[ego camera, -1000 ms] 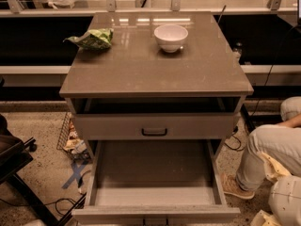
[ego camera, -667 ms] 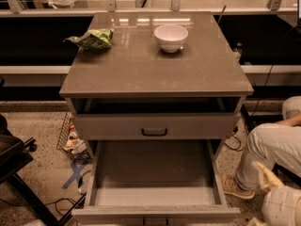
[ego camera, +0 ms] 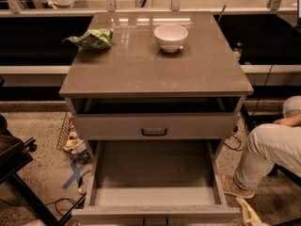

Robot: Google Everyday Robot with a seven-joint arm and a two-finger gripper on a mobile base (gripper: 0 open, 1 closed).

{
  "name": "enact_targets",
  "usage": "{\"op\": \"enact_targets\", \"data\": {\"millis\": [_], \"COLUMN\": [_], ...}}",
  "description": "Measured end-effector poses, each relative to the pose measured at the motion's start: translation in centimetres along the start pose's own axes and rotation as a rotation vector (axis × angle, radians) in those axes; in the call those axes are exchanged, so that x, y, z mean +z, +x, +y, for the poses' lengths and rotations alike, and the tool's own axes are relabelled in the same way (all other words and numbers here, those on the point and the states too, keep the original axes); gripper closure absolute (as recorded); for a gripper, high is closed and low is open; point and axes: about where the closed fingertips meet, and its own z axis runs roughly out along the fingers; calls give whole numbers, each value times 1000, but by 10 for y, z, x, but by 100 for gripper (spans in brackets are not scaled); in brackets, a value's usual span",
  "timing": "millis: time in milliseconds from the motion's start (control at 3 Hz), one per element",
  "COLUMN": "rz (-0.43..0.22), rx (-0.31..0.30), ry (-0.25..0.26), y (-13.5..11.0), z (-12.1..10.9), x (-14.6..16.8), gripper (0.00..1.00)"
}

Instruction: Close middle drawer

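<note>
Looking down on the desk (ego camera: 155, 74) from the front. Finding the middle drawer (ego camera: 153, 173) pulled far out toward the camera, baring its long empty grey inside and putting its low front at the very bottom of the view. So judging the task as not yet started.

Catching only a pale sliver of what looks to be the hand (ego camera: 248, 214) in the lower right corner, low down, just beside the drawer's front right corner and apart from it. Not being able to tell whether spread or pressed together. Probably sitting off to the side because the drawer front needs meeting squarely from the camera side before any push.

Noting the upper drawer (ego camera: 155, 125) directly above, taller-fronted and bearing a black pull, not the one wanted.

Watching a seated person's leg (ego camera: 268, 147) close to the right of the desk, calling for care when swinging in. Expecting a white bowl (ego camera: 170, 36) and a green bag (ego camera: 92, 38) on top to ride out a gentle shove, though perhaps not a slam.
</note>
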Motion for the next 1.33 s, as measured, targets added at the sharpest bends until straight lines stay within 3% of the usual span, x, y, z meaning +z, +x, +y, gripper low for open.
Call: {"op": "enact_targets", "data": {"millis": [333,667,1333], "rz": [-44,-82,-98], "rx": [39,70,104], "ry": [-47,-101,-168], "y": [27,43,71], "z": [27,47,48], "x": [29,65,132], "gripper": [17,41,88]}}
